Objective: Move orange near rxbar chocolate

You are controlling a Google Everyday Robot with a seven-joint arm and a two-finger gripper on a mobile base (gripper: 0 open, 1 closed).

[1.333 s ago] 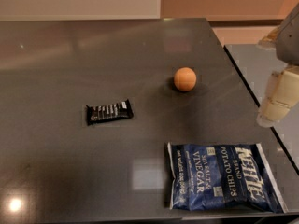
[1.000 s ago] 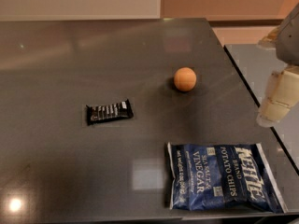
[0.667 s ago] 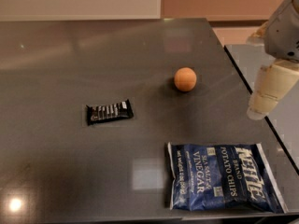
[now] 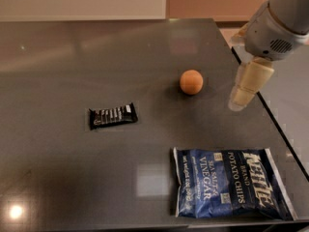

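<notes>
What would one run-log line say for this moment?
gripper: right of orange, not touching | orange: on table | rxbar chocolate: left of orange, apart | potato chip bag: front right

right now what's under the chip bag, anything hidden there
The chip bag lies flat on the dark table, near its front edge. Only tabletop shows around it; what it covers cannot be seen. The end effector hangs right of the orange, away from the bag.

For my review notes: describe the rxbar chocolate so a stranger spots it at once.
On the dark table, look left of centre, away from the gripper near the right edge beside the orange. The rxbar chocolate is the small flat black wrapper with white lettering, unlike the blue Kettle potato chip bag.
</notes>
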